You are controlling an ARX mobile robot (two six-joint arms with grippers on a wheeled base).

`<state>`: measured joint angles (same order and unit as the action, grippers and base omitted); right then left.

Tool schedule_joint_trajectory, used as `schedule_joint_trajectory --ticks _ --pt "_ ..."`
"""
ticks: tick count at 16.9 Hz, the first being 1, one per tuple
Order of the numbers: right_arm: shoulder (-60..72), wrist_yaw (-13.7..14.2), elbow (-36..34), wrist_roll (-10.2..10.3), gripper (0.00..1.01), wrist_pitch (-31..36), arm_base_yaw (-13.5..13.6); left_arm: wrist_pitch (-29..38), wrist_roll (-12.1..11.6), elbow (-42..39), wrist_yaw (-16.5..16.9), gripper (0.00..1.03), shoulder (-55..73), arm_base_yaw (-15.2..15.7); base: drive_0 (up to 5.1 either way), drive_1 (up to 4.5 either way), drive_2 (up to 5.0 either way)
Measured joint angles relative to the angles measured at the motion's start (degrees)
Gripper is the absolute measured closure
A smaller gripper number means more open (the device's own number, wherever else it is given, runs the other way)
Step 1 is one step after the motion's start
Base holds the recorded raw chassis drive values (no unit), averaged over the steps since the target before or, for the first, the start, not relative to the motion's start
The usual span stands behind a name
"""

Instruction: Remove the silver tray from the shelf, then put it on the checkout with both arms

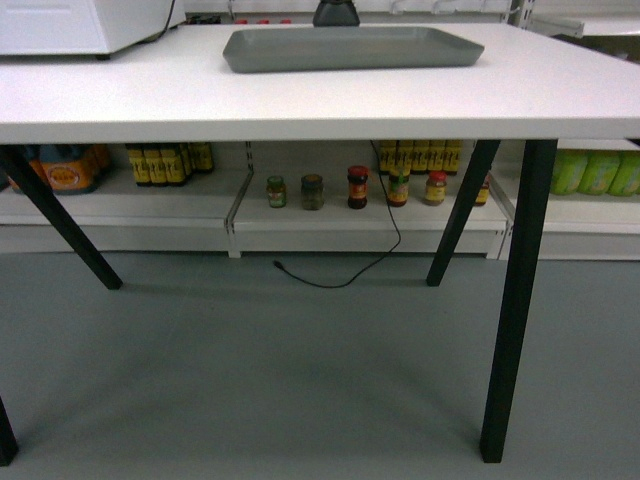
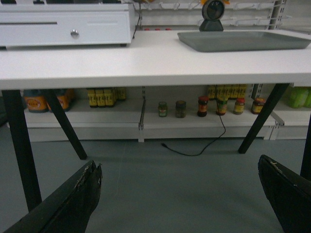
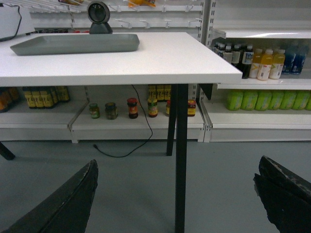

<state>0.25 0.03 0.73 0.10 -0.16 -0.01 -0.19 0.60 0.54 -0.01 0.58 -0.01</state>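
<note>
1. Both grippers sit closest to the lenses. The left gripper (image 2: 180,165) and the right gripper (image 3: 178,164) each have their jaws spread wide with nothing between them, only grey floor beyond.
2. Well above and ahead of both pairs of jaws is the checkout (image 1: 300,100), with its white top higher than the fingertips.
3. On that top, up and to the right of the left jaws and up and to the left of the right jaws, the silver tray (image 1: 350,47) lies flat, with its whole base on the surface and well apart from either gripper.
4. Judging from this, the placing looks done. What remains is to hold the arms low and clear.
5. A black table leg (image 3: 181,155) stands straight ahead of the right jaws, so any lift should go back before going up to avoid knocking the top.
6. Beyond the jaws, under the table, a row of jars (image 1: 358,187) and a loose cable (image 1: 370,260) need no attention.
</note>
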Motion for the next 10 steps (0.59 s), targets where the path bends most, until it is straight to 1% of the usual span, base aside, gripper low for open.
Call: schedule_joint_trajectory --ticks 10 --pt "0.0 0.0 0.0 -0.1 0.03 -0.1 0.0 0.0 0.0 0.0 0.0 0.05 0.0 0.0 0.0 0.00 0.0"
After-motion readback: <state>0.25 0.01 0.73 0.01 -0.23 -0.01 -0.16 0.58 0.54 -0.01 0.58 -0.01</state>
